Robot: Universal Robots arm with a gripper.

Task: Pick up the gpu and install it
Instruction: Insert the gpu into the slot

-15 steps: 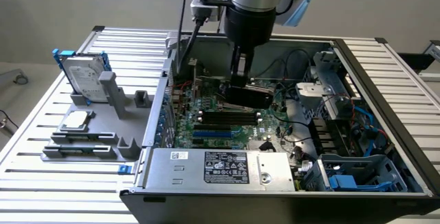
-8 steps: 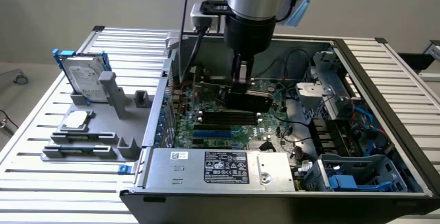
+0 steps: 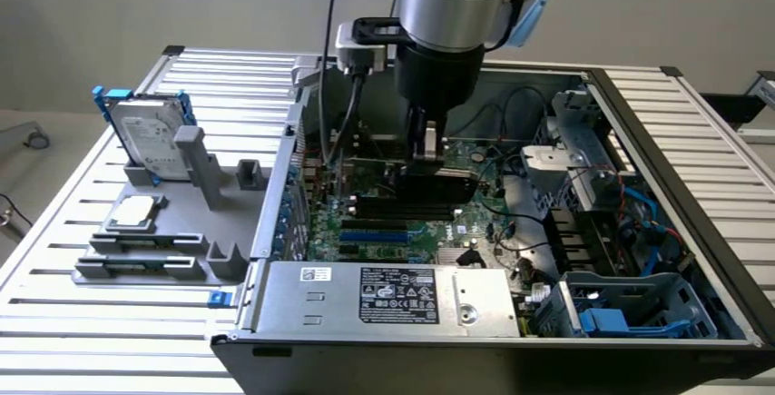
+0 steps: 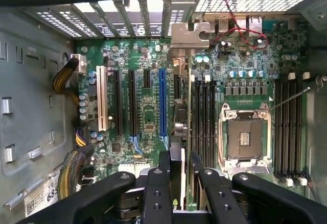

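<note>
blue slot (image 4: 162, 101) and black memory slots (image 4: 204, 117) flank the gpu (image 4: 179, 122) gripped by the pincer (image 4: 179, 157).

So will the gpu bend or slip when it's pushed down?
Probably stiff: the gpu hangs straight, edge-on, in the gripper. Being thin and held by one edge, it might tilt sideways if pushed unevenly.

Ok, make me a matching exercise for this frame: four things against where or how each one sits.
Things: 1 gpu; 2 hard drive; 3 power supply; 4 processor socket.
States: A standing on the grey rack outside the case; B empty, on the motherboard; C clamped in the end effector; D labelled silver box inside the case.
Pairs: 1-C; 2-A; 3-D; 4-B.
</note>
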